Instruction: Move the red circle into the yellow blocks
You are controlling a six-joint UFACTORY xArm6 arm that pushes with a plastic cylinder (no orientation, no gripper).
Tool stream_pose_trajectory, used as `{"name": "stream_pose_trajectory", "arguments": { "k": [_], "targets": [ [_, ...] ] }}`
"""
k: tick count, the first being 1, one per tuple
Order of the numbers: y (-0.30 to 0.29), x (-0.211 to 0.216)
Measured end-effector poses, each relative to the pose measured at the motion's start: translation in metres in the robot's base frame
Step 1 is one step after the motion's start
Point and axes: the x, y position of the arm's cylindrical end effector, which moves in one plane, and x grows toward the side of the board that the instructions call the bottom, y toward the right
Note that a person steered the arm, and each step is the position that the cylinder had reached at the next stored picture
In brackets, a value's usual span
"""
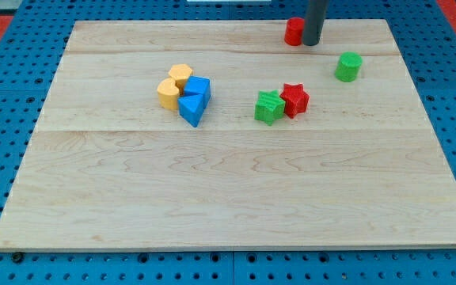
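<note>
You've got no jaws here, just the dark rod, so nothing's held. Your tip (311,43) is touching the red circle block (293,32) on its right side, up at the view's top edge of the wooden board (236,198). The two yellow blocks (174,85) sit well off toward the view's lower left of the tip, bunched against a blue cube (199,87) and blue triangle (191,109).

On the desk (212,198), two yellow blocks (174,85) are set touching at left centre, with the blue cube (199,87) and blue triangle (191,110) against their right. The green star (269,107) touches the red star (295,100) on its right. The green cylinder (348,66) lies farther right. At the far edge, my tip (312,43) is placed just right of the red circle (294,32).
</note>
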Motion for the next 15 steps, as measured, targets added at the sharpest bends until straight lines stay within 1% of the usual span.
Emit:
{"name": "stream_pose_trajectory", "arguments": {
  "k": [1,2,3,4,5,6,7,8,9,10,11,12,13,14,15],
  "targets": [
    [0.030,-0.029],
    [-0.061,-0.017],
    [-0.159,-0.015],
    [-0.211,-0.017],
    [-0.242,-0.031],
    [-0.267,-0.006],
    [-0.236,-0.003],
    [-0.229,-0.029],
    [-0.190,-0.032],
    [-0.210,-0.014],
    [-0.212,-0.003],
    [-0.223,0.020],
    [-0.211,0.024],
    [-0.168,0.027],
    [-0.129,0.052]
  ]
}}
